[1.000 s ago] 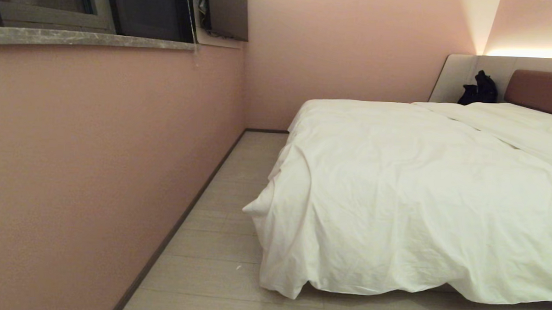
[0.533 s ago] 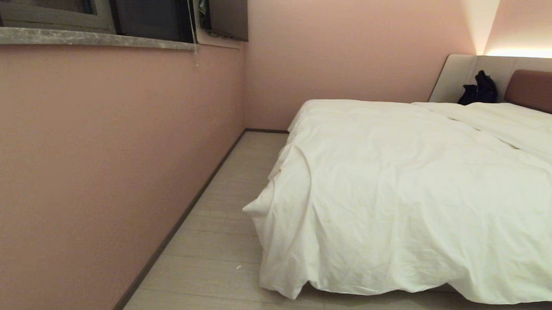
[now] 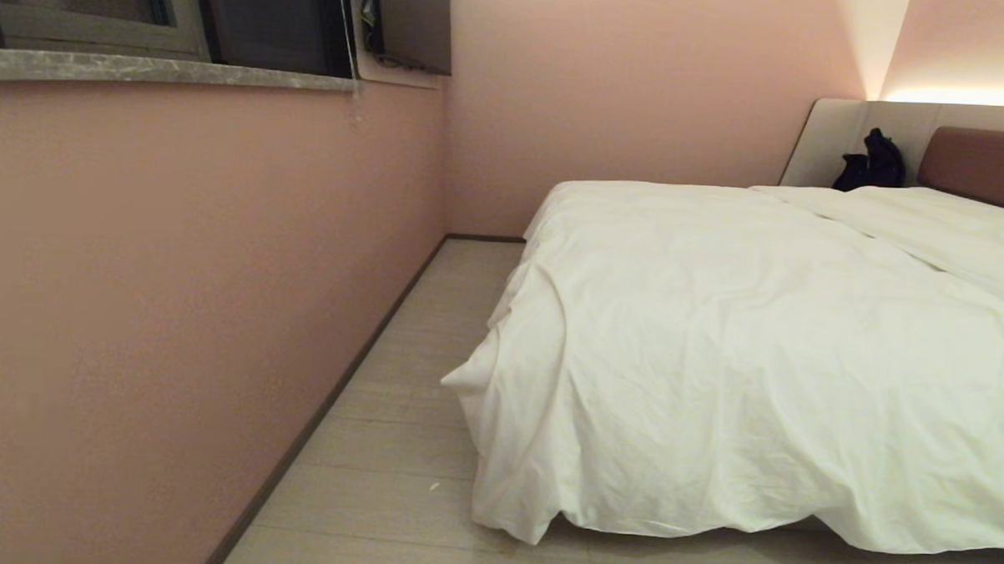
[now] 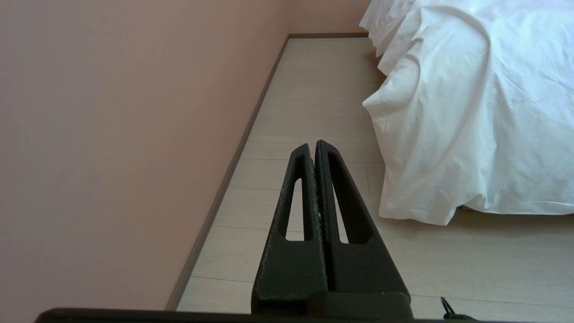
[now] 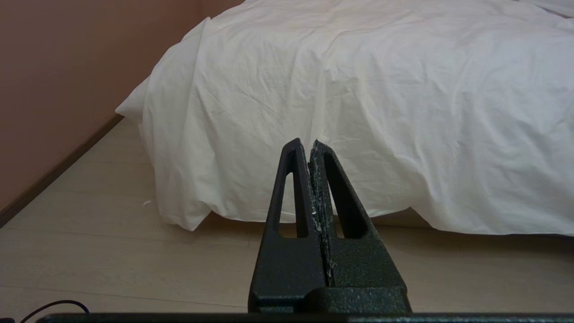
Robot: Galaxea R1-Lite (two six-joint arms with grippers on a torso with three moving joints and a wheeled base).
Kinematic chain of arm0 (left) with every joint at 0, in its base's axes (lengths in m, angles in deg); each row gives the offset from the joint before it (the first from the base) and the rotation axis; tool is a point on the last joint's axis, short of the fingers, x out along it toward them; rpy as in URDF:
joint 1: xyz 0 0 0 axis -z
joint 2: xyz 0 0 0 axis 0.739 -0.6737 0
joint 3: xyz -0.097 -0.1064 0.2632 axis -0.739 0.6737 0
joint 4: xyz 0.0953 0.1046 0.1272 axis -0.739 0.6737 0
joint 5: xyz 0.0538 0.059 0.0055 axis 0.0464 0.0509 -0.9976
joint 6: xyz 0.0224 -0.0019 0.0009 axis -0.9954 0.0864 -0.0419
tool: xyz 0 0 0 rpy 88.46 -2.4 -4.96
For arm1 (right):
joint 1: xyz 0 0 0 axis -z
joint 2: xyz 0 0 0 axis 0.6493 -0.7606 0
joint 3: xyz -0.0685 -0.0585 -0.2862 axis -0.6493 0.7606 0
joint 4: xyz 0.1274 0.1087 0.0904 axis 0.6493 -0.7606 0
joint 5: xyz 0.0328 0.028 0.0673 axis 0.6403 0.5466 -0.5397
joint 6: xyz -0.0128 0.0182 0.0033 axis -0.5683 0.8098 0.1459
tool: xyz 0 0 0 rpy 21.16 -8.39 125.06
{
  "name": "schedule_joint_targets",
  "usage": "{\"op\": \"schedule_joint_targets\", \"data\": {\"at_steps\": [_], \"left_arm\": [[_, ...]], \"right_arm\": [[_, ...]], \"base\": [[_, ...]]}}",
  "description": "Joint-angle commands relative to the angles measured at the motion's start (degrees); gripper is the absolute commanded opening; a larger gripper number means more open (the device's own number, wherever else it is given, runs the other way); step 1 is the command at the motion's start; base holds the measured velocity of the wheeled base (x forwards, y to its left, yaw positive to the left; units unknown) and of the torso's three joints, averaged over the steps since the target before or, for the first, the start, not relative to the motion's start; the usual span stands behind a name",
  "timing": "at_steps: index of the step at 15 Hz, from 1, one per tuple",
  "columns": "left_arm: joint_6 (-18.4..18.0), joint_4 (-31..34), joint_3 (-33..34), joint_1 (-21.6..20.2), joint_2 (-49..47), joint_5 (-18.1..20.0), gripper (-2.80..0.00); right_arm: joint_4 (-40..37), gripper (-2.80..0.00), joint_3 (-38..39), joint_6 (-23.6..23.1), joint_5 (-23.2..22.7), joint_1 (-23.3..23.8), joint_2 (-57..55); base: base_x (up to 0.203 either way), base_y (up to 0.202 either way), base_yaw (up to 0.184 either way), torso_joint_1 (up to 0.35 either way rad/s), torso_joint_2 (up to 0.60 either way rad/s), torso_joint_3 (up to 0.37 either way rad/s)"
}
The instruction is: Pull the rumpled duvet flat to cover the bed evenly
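Room: pink matte walls (image 3: 175, 304), pale wood-plank floor (image 3: 394, 495) with a dark skirting strip; a grey stone window sill (image 3: 142, 69) high on the left wall.
Left gripper (image 4: 312, 146): black, rough-cast tapered fingers with slotted cut-outs, pressed together, holding nothing — hangs over the floor strip between the wall and the bed's corner, clear of the cloth.
Right gripper (image 5: 304, 144): same make, fingers pressed together, empty — aimed at the hanging foot-end of the duvet, not touching it.
Duvet (image 3: 758, 349): thin, plain white, softly creased; spread over the bed top, draping over the foot end and the left side almost to the floor; one corner (image 3: 465, 379) juts out in a point towards the wall.
Bed (image 3: 978, 165): brown padded headboard within a pale grey surround; the base is hidden under the cloth.
Pillow area (image 3: 955, 227): flat white linen near the headboard.
Dark object (image 3: 872, 161): black, lumpy, against the grey surround — kind cannot be told.
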Motion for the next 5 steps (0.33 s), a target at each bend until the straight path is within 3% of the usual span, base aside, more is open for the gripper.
{"op": "schedule_joint_targets", "data": {"at_steps": [1, 5], "left_arm": [[0.1, 0.1, 0.0, 0.0, 0.0, 0.0, -2.8], [0.0, 0.0, 0.0, 0.0, 0.0, 0.1, -2.8]], "right_arm": [[0.1, -2.8, 0.0, -0.4, 0.0, 0.0, -0.1], [0.1, -2.8, 0.0, 0.6, 0.1, 0.0, -0.1]], "base": [[0.0, 0.0, 0.0, 0.0, 0.0, 0.0], [0.0, 0.0, 0.0, 0.0, 0.0, 0.0]]}}
